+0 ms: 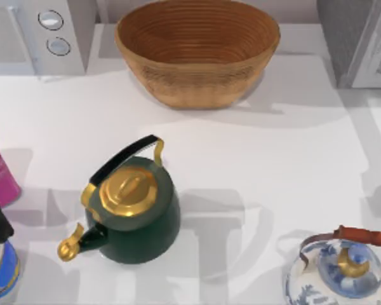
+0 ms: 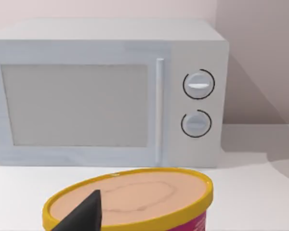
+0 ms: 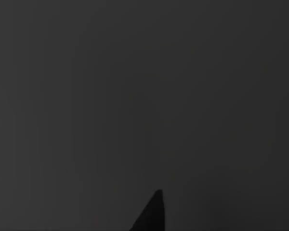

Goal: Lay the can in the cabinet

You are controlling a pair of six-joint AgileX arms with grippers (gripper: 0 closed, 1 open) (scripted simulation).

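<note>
Nearest my left wrist camera: left gripper [image 2: 83, 215], dark, poised just over a yellow-rimmed pink tub [image 2: 139, 195] with a tan lid. Cannot tell whether this gripper is open or closed. Right wrist view is dark; cannot tell the right gripper's state either.

Surface, top view: white table [image 1: 286, 159], smooth, crossed by soft grey shadows. Pale plain wall [image 2: 260, 43] behind.

Largest to smallest, clock positions on the top view:
- Cabinet [image 1: 362, 41], 1 o'clock corner, grey box with a white framed door, cut by the picture's edge.
- Microwave [image 1: 44, 32], 11 o'clock, pale, two round dials.
- Woven basket [image 1: 197, 51], 12 o'clock, open side up.
- Green kettle [image 1: 136, 219], 7 o'clock near centre, gold lid and spout, black handle.
- Blue-and-white kettle [image 1: 340, 273], 5 o'clock, brown handle.
- Pink tub, 9 o'clock edge.

Cannot tell where the can lies.
</note>
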